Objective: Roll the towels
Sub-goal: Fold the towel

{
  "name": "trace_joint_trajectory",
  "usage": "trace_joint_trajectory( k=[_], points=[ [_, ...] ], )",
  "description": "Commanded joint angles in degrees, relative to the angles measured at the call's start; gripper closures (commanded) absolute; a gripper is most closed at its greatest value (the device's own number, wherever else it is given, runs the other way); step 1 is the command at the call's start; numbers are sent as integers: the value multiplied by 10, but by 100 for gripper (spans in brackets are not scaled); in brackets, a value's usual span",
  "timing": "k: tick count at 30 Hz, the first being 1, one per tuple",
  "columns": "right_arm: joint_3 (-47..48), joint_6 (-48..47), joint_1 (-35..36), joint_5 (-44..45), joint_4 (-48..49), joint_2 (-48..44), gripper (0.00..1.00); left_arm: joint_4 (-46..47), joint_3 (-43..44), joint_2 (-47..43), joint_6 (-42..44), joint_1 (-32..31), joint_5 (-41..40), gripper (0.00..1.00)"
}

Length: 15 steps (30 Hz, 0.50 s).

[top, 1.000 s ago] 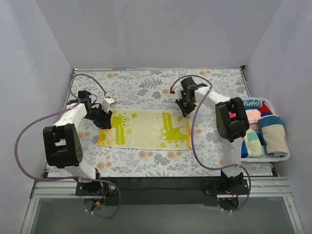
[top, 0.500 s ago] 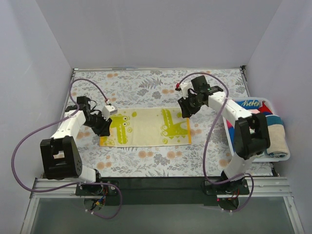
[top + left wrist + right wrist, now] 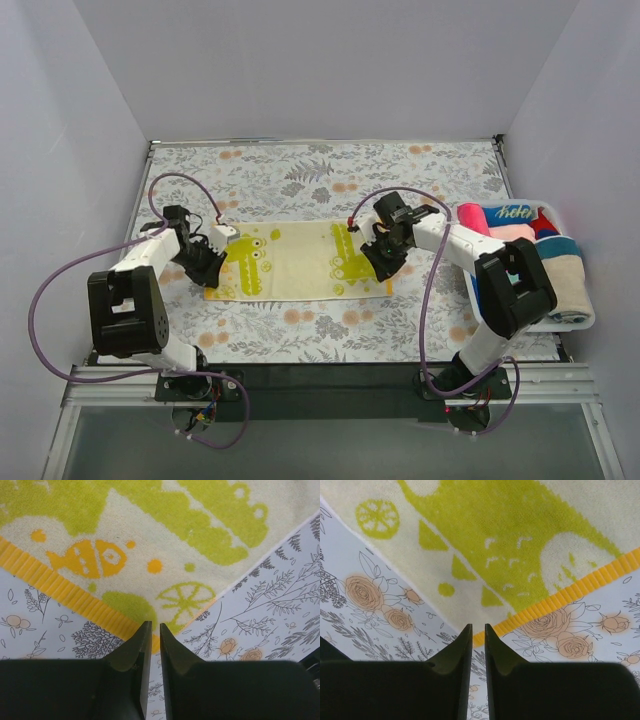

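Top external view: yellow towel [image 3: 300,262] lies flat and unrolled at the centre of the floral table covering [image 3: 300,175].

Change noted: my left gripper [image 3: 151,627] and right gripper [image 3: 478,629] have both come down to its near corners, the right one over from the far corner.

Jaws: each pair is drawn nearly together with a thin slit left. I cannot tell whether cloth is pinched.

Meaning: I judge rolling is about to start.

Rolled towels [image 3: 565,280] sit in the basket [image 3: 588,322], far right.

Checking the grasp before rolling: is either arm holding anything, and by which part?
Cannot be told: left gripper and right gripper have jaws nearly closed at corners of the yellow towel.
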Motion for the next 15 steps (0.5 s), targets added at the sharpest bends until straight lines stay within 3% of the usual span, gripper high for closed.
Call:
trace_joint_trajectory(
  k=[1,15],
  points=[
    [-14,-6,11,27,4,8,82,14,-4,-3,1,1,-23,89],
    [-65,0,17,116,39,64,88,43,-67,11,28,0,-89,91]
  ],
)
